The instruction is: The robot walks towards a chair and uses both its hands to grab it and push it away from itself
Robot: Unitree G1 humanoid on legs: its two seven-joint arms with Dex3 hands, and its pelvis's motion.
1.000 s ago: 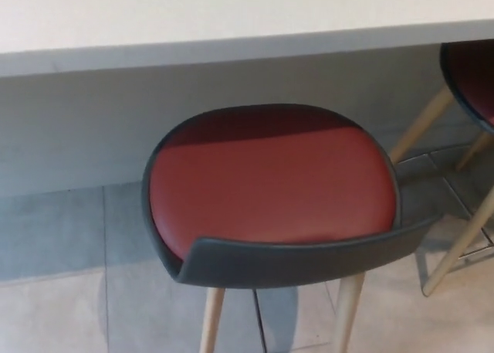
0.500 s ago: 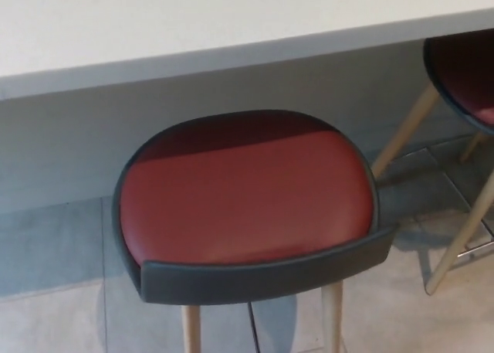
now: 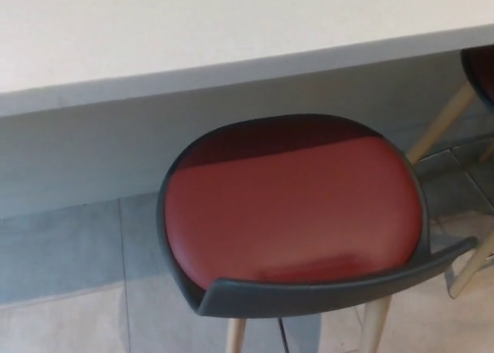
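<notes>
Step in hand, as judged: the approach. The robot stands over the chair (image 3: 297, 222) but has not laid hold of it; neither grab nor push has begun.

Position of the chair: it stands on the tiled floor (image 3: 62, 291), directly below the camera and slightly right of centre. Its red seat pad (image 3: 297, 210) is ringed by a dark grey shell, whose low backrest (image 3: 332, 291) curves along the near side, facing the robot. The far edge of the seat sits just under the front edge of the white counter (image 3: 193, 28), in the counter's shadow. Two pale wooden legs show below the backrest, cut off by the bottom edge of the view.

A second chair (image 3: 482, 71) of the same pattern shows partly at the right edge, also tucked at the counter, well apart from the first.

Hands: neither the left nor the right hand appears in the head view. Whether their fingers are spread or closed cannot be told, and nothing is seen touching the chair.

Next move, as judged: both hands must come forward into view and settle on the grey backrest, one towards each end, since that is the nearest graspable edge. An even hold matters; an off-centre push would likely turn the chair towards its neighbour. Little travel appears to remain, as the counter's grey front panel (image 3: 93, 152) stands close behind the seat.
</notes>
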